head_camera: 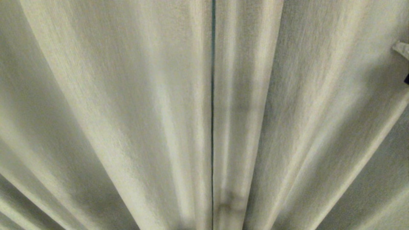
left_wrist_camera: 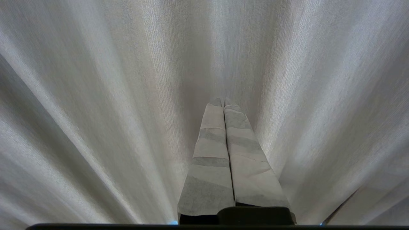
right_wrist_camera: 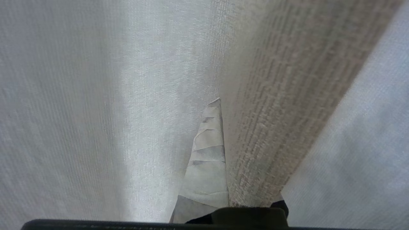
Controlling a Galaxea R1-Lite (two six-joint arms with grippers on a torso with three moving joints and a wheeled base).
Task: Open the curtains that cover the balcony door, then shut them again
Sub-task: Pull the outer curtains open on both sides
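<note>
The beige-grey curtains [head_camera: 127,105] hang shut in deep folds and fill the head view; their two panels meet at a thin dark slit [head_camera: 212,95]. The balcony door is hidden behind them. My right gripper [right_wrist_camera: 222,102] is shut on a fold of the coarse woven curtain [right_wrist_camera: 271,111]. One taped finger [right_wrist_camera: 207,153] shows beside that fold, and the cloth covers the other. In the head view a pale taped fingertip [head_camera: 402,48] shows at the far right edge. My left gripper [left_wrist_camera: 223,102] is shut with nothing in it, its taped fingers pressed together and pointing at the curtain [left_wrist_camera: 96,95].
Curtain cloth fills every view at close range. A paler, finer cloth [right_wrist_camera: 367,143] lies beside the gripped fold in the right wrist view. No floor, wall or frame shows.
</note>
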